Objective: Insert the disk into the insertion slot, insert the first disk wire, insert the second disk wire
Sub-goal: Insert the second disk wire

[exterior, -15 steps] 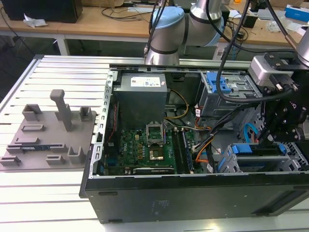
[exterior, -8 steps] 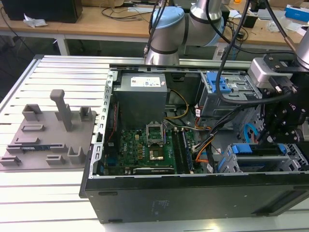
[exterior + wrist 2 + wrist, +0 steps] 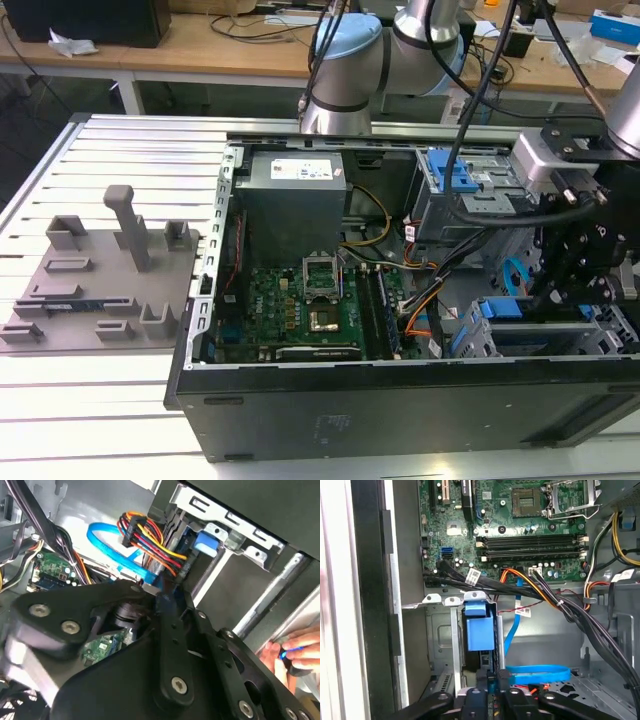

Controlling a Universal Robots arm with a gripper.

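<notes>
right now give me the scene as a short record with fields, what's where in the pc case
setting: open computer case lying on a slatted table
arm: gripper lowered into the case at the exterior view's right
disk: blue caddy seated in the insertion slot
wires: flat blue cable and multicoloured power cable near the gripper
motherboard: green board mid-case
person: a hand in the second wrist view

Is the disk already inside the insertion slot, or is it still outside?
Inside. In the first wrist view the disk's blue caddy stands between the metal walls of the insertion slot, above the gripper.
</notes>
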